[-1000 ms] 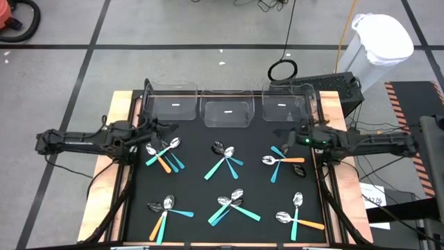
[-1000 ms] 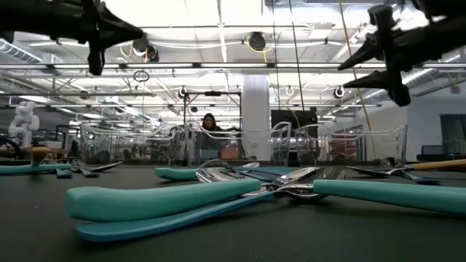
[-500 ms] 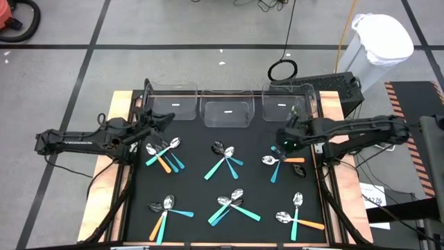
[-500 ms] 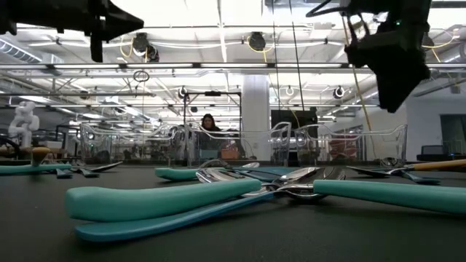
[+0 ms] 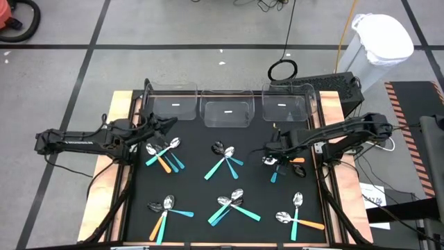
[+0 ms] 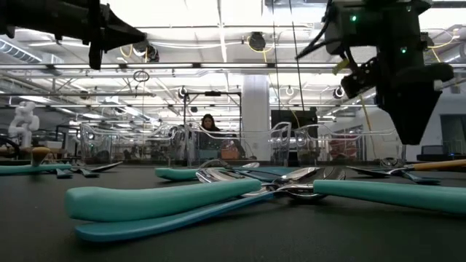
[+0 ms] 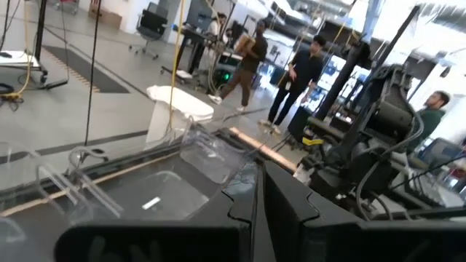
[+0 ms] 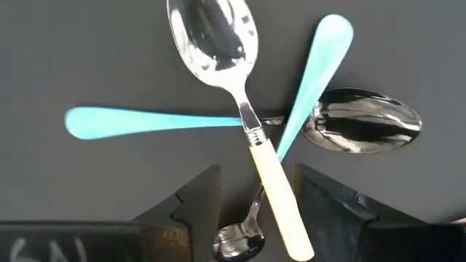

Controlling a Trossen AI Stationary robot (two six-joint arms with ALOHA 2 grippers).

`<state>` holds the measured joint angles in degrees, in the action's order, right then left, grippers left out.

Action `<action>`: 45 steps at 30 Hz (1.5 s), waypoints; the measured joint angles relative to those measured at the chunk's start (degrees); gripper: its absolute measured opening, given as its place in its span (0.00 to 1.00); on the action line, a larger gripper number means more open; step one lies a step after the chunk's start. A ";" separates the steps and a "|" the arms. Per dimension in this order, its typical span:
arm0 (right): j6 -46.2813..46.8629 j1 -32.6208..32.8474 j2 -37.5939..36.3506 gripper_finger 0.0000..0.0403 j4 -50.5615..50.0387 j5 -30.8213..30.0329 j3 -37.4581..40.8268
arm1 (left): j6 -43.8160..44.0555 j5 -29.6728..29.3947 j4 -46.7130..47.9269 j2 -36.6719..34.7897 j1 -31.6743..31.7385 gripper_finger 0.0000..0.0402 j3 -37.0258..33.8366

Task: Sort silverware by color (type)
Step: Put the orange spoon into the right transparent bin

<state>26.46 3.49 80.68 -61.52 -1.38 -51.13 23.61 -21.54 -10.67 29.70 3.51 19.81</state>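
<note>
Nothing is sorted yet: your bins (image 5: 225,111) hold no spoons (image 5: 223,161). Right gripper (image 5: 277,154), jaws spread, hovers over one pile; left gripper (image 5: 165,123), jaws pressed together, waits.

Spoons (image 5: 223,161) have shiny silver heads and teal, light blue or orange handles; the surface (image 5: 198,187) is black, its edge (image 5: 111,182) pale wood; bins (image 5: 225,111) are clear.
</note>
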 joint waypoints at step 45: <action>-13.71 -4.17 8.02 0.04 4.97 5.86 -12.37 | 4.59 -4.46 0.85 6.40 0.00 0.07 0.00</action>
<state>12.75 -0.69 88.70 -56.55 4.47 -63.50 28.20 -26.00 -9.82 36.10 3.51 19.81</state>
